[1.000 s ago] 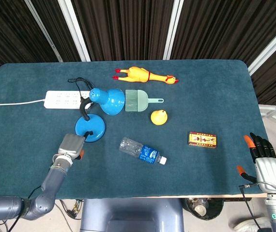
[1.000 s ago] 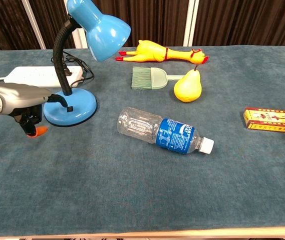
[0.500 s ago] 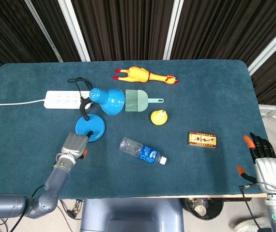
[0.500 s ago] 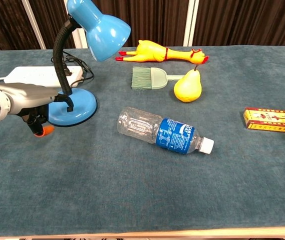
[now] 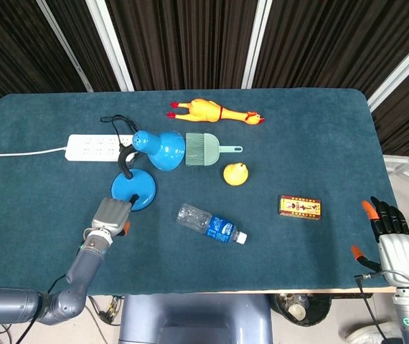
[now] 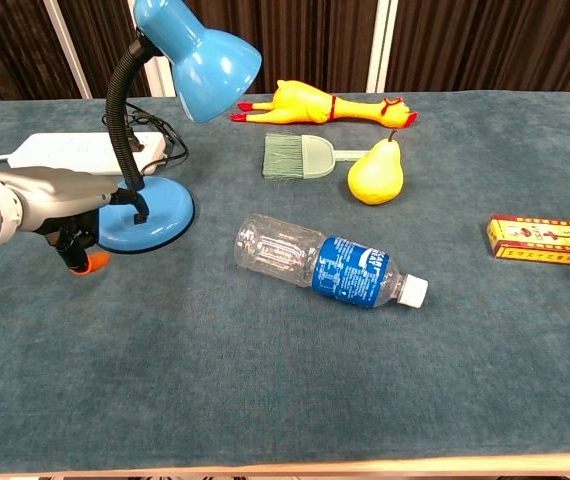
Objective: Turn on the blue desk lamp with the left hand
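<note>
The blue desk lamp stands left of centre, with its round base [image 5: 134, 190] [image 6: 155, 215], a black bendy neck [image 6: 117, 110] and a shade [image 5: 163, 149] [image 6: 200, 55] tipped to the right. A small black switch [image 6: 140, 215] sits on the base. My left hand [image 5: 110, 214] [image 6: 53, 197] hovers just at the near-left rim of the base, its grey back up and fingers curled down, holding nothing. One orange fingertip [image 6: 87, 262] is at the cloth beside the base. My right hand [image 5: 389, 231] hangs past the table's front right corner, fingers apart and empty.
A white power strip [image 5: 97, 147] [image 6: 75, 150] with the lamp's cord lies behind the base. A plastic bottle [image 5: 210, 224] [image 6: 325, 262] lies to the right of the base. Further off are a brush [image 6: 303, 156], a yellow pear [image 6: 376, 172], a rubber chicken [image 6: 320, 104] and a small box [image 6: 545, 240].
My left hand has slid forward and to the right, up to the rim of the lamp base, and has nearly stopped over the last half second. The right hand has not moved.
</note>
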`<state>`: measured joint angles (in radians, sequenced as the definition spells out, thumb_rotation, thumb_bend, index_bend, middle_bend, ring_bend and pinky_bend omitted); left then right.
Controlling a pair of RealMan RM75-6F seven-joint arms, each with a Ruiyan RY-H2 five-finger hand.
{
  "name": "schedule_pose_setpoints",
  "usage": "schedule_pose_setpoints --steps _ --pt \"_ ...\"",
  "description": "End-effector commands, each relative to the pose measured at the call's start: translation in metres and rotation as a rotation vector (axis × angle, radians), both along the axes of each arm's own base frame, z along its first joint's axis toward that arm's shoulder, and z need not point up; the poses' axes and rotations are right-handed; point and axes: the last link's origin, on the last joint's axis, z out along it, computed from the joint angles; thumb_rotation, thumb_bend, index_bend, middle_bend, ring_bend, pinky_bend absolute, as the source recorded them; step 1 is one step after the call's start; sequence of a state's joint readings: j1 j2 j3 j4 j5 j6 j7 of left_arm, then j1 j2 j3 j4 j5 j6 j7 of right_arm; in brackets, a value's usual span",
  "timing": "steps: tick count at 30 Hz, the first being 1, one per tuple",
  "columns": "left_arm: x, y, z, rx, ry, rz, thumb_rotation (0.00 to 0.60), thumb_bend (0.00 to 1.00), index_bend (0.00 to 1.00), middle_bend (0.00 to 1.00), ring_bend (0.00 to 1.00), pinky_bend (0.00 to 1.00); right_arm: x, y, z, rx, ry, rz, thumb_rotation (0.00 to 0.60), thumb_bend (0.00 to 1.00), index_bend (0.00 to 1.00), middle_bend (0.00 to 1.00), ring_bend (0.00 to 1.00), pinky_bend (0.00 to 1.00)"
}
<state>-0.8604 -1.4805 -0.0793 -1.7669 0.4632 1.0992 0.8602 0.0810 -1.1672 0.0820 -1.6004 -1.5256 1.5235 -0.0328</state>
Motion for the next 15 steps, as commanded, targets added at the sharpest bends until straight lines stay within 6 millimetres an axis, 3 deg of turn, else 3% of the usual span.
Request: schedule_pose_setpoints --steps 1,15 --pt "-0.0005 0.0006 0.0013 0.005 0.003 -0.002 0.600 0.47 0.13 0.92 0.88 0.93 -0.0001 0.0000 -0.0001 0.000 0.000 0.000 0.600 0.31 0.00 0.00 0.00 0.09" --pt "-0.0082 -0.0030 -0.0030 -0.013 0.012 0.016 0.600 0.47 0.14 0.92 0.88 0.93 -0.0003 0.0000 0.0003 -0.004 0.000 -0.001 0.600 0.31 0.00 0.00 0.00 0.09"
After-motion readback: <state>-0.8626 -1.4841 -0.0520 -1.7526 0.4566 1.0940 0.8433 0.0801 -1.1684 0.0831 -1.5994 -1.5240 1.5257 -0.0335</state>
